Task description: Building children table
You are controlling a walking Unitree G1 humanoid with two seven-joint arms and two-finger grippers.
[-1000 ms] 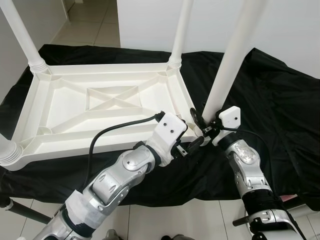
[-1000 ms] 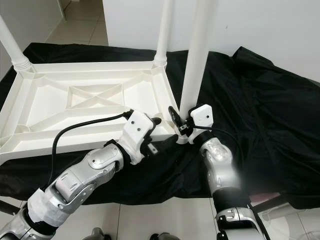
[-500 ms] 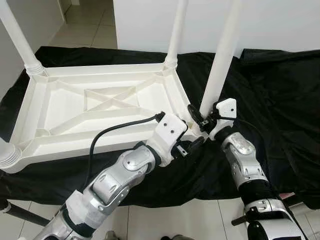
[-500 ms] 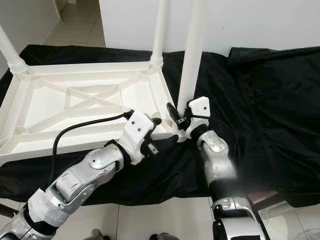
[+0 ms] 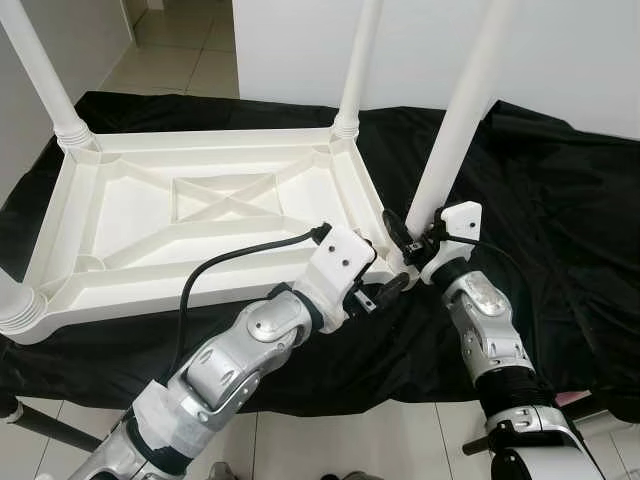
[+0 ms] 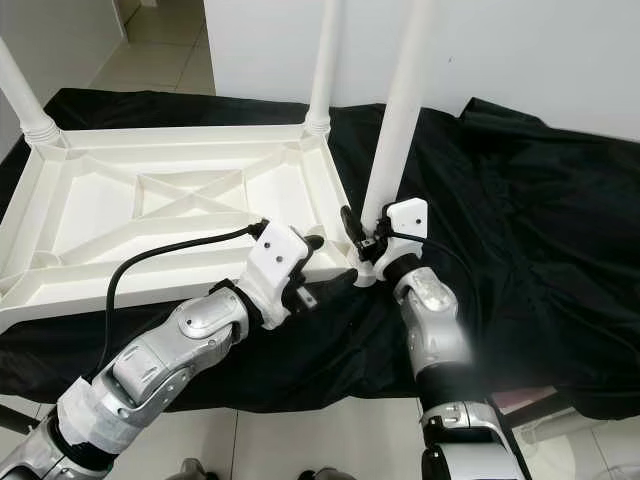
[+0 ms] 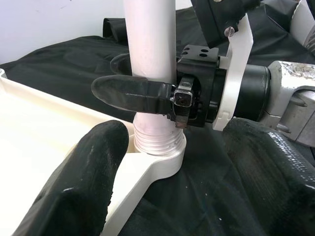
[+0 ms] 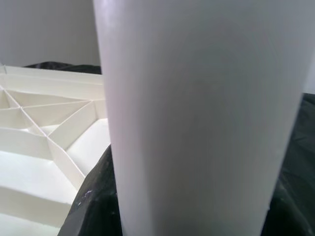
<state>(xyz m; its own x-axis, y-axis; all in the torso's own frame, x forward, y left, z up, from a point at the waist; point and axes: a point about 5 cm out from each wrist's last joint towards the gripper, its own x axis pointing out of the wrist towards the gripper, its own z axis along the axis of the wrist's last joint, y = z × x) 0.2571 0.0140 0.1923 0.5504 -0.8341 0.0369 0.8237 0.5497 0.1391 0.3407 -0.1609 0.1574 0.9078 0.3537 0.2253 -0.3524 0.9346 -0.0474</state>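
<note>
Four smooth white legs rise from the upturned ribbed plastic table (image 5: pixel 200 215) on black cloth (image 5: pixel 560 200). Left wrist view: right tool (image 7: pixel 147 78) clamps the near-corner leg (image 7: pixel 150 44); left tool (image 5: pixel 385 288), parted, flanks its threaded socket (image 7: pixel 157 147).

A rumpled black cloth (image 5: pixel 560 210) covers the whole surface, bunched into folds toward its right side and draping over the near edge. Beyond the far edge stands a plain white wall (image 5: pixel 600 60), and pale floor tiles (image 5: pixel 190 50) stretch away at the far left corner.
</note>
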